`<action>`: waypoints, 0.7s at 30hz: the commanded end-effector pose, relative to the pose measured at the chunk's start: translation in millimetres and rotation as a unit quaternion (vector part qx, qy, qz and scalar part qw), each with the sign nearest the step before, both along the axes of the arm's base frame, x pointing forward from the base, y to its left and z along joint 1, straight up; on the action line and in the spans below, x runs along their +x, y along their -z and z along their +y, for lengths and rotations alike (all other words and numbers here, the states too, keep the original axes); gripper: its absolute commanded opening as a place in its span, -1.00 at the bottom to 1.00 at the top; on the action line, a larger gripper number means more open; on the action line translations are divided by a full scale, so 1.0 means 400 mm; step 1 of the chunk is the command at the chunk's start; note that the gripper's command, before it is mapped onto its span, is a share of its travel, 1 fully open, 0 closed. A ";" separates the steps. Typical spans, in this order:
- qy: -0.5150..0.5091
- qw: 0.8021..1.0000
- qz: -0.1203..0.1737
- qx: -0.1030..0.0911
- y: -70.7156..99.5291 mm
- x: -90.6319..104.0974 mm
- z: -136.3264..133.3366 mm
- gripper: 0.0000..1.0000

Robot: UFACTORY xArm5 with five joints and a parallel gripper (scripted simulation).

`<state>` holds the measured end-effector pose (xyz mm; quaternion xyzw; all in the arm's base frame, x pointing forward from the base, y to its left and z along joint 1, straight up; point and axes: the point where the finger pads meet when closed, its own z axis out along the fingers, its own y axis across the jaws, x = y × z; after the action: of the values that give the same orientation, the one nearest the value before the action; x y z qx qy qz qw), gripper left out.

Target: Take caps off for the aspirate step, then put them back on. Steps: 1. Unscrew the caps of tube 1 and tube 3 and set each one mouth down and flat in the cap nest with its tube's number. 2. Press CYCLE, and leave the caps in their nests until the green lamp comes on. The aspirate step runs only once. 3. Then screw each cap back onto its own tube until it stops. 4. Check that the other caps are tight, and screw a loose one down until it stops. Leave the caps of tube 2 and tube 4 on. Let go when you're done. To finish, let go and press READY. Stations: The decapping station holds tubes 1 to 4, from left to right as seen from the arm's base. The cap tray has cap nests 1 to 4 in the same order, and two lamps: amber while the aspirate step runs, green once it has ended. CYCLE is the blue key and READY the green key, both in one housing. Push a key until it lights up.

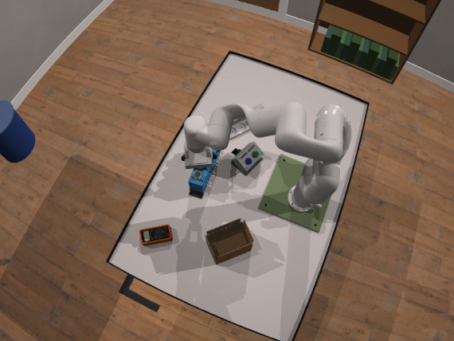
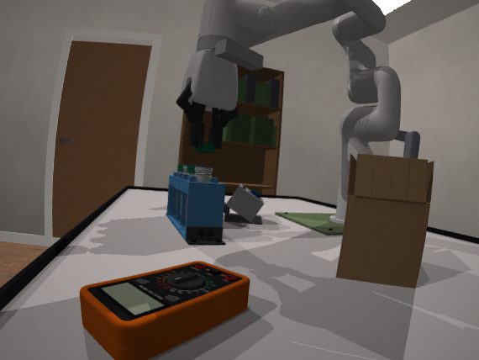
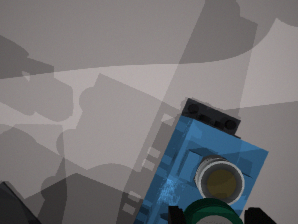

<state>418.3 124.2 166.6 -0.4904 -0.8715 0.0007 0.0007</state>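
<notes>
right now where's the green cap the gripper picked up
The green cap is clamped in the gripper, in the air above the blue decapping station. In the wrist view it hangs beside the uncapped end tube.

The white table [image 1: 279, 92] carries a blue decapping station [image 1: 200, 180]; beside it the key housing [image 1: 248, 158], farther off a multimeter [image 1: 155, 234], cardboard box [image 1: 229, 241] and green base plate [image 1: 275, 191].
</notes>
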 end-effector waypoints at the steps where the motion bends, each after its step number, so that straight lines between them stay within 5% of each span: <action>1: 0.001 1.000 -0.001 0.002 -0.003 0.008 0.056 -1.00; 10: 0.001 1.000 -0.001 0.002 -0.003 0.008 0.056 -1.00; 21: 0.001 1.000 -0.001 0.002 0.059 0.008 0.056 -1.00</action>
<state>420.0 146.0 150.7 -0.4915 -0.8709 0.0014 0.0012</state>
